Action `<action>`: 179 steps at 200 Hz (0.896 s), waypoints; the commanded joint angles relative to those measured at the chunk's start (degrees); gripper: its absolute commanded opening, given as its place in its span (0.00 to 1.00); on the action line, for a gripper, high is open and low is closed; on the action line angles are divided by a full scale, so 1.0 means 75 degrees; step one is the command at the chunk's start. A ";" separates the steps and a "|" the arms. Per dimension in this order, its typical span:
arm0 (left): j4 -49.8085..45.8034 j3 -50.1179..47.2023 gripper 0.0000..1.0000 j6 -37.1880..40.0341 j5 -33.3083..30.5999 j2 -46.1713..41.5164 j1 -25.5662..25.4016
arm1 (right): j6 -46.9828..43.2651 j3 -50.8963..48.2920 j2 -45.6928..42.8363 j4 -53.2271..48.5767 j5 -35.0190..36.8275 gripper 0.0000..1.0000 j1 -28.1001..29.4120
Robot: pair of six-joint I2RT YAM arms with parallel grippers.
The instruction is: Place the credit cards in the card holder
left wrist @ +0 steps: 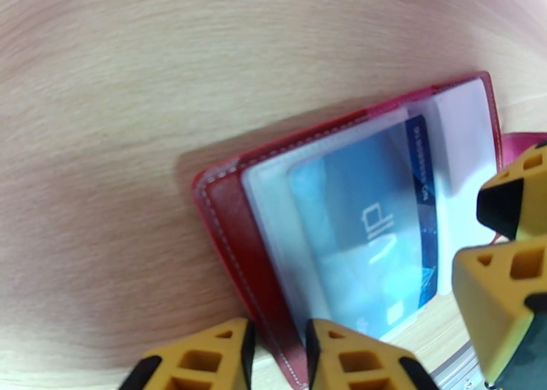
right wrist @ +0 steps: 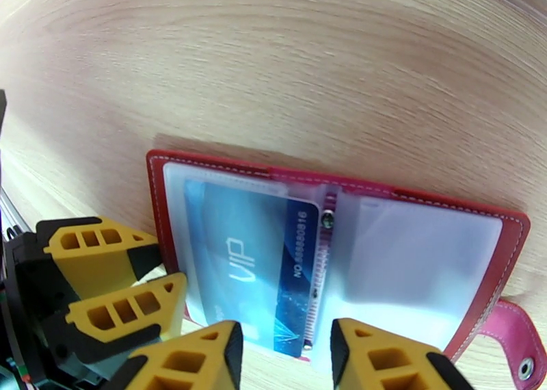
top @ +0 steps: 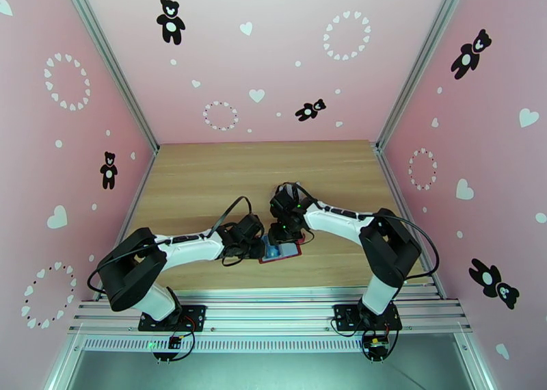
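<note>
Red, white-stitched wallet [right wrist: 424,268] is being noted; blue card [right wrist: 253,261]; pale wood-grain table [right wrist: 308,76]; pink walls [top: 273,56] patterned with black bears [top: 170,20].

The top camera sits high behind the arm bases [top: 172,318], looking down and forward over the whole desk [top: 205,172] from far off. The wrist cameras look down from very close, one past the left claw [left wrist: 277,357], one past the right claw [right wrist: 286,357]. All three views share the open card holder [top: 290,252] near the desk's front edge.
</note>
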 commanded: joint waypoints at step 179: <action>-0.0170 0.0035 0.20 0.0048 0.0189 -0.0091 0.0237 | 0.0057 0.0462 0.0797 0.0136 -0.0168 0.27 0.0314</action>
